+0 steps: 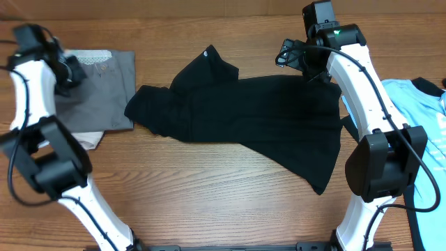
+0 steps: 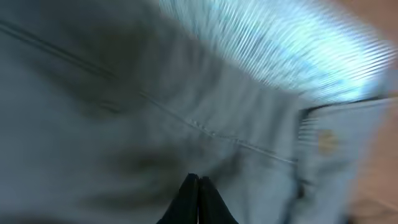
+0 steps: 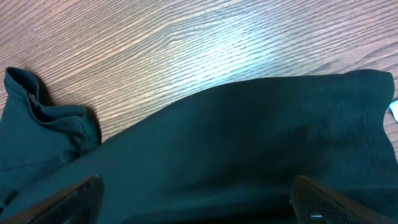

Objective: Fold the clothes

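My left hand (image 2: pixel 198 182) sits closest to its lens, fingers pressed together with nothing visible between them, over a folded grey cloth garment (image 1: pixel 104 87) at the left end of the wood-grain desk (image 1: pixel 209 188). My right hand (image 1: pixel 293 56) hangs wide open and empty above the far edge of the large crumpled black shirt (image 1: pixel 244 115) sprawled across the desk's middle. A light blue, black-trimmed shirt (image 1: pixel 426 122) lies at the right edge.
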You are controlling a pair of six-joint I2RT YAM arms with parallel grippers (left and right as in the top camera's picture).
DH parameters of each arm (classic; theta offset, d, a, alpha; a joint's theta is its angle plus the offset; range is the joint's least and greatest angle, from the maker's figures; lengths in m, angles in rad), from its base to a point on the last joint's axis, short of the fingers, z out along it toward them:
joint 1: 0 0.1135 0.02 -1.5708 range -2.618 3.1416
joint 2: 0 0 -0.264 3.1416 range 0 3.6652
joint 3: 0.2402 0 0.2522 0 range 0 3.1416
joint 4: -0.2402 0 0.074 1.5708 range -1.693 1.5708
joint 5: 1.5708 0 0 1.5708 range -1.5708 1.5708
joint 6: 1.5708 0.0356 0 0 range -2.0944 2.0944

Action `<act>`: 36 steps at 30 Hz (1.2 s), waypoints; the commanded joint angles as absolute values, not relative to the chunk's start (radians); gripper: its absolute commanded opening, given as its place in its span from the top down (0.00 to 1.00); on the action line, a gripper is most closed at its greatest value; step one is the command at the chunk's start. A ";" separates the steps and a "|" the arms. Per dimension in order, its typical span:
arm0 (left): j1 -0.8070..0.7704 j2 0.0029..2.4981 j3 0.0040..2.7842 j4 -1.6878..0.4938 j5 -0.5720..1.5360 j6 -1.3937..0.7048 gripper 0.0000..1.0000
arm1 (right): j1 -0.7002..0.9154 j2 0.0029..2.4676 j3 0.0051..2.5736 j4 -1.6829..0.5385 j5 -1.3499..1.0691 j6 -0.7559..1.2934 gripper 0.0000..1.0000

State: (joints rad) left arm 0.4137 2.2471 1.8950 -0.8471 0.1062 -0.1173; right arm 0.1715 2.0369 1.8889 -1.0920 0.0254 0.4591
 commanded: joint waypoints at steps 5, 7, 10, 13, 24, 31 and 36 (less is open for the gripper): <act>0.428 2.418 1.875 -0.850 0.057 -0.135 0.96 | 0.173 2.045 1.897 -1.090 0.021 0.456 0.00; 0.428 2.439 1.875 -0.839 -0.020 -0.134 0.96 | 0.173 2.045 1.897 -1.090 0.021 0.456 0.00; 0.428 2.461 1.875 -0.810 -0.114 -0.092 0.96 | 0.173 2.045 1.897 -1.090 0.021 0.456 0.00; 0.432 2.466 1.875 -0.778 -0.150 -0.029 0.96 | 0.173 2.045 1.897 -1.090 0.021 0.456 0.00; 0.472 2.466 1.900 -0.716 -0.209 0.099 0.96 | 0.173 2.045 1.897 -1.091 0.021 0.456 0.00; 0.471 2.466 1.940 -0.695 -0.209 0.172 0.96 | 0.173 2.045 1.897 -1.096 0.024 0.456 0.00; 0.471 2.466 1.984 -0.703 -0.157 0.188 0.96 | 0.173 2.045 1.897 -1.103 0.024 0.451 0.00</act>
